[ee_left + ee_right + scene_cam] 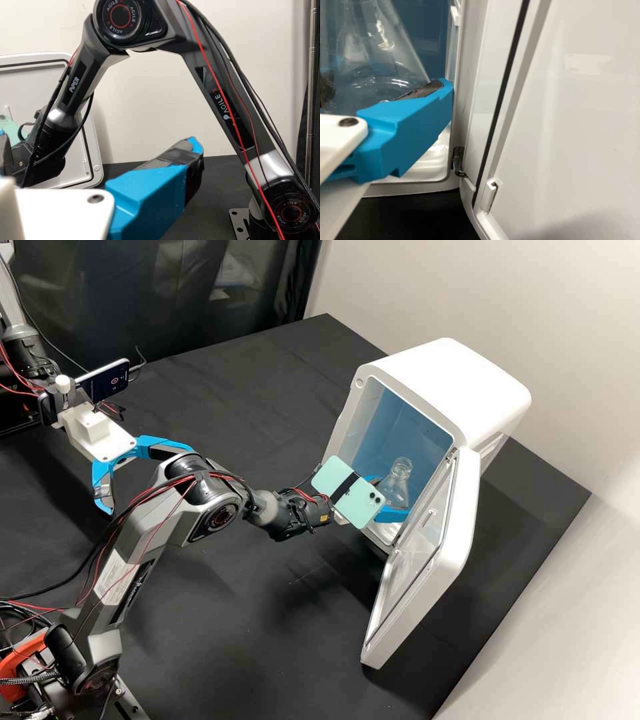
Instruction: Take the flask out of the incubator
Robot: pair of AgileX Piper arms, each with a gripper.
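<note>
The flask (399,481) is seen inside the open incubator (453,383), held between the fingers (405,125) of the right gripper (389,505). These are closed narrowly round its lower cone, and the dark pad (420,90) of the visible finger is laid against the glass, so a grasp is judged to be made. The open door (427,553) lies just beside the outer face of that finger.

The step in hand is judged to be the withdrawal. It is best done by drawing the flask straight back along the line of the fingers, kept level and off the chamber floor. The finger should be kept off the door's edge and hinge, since smooth glass may slip if it is knocked.

The flask is stood upright. Its long axis is vertical, crosswise to the fingers, with the neck and mouth pointed up.

The left gripper (137,473) is held wide open and empty above the surface (267,613), well apart from the incubator.
</note>
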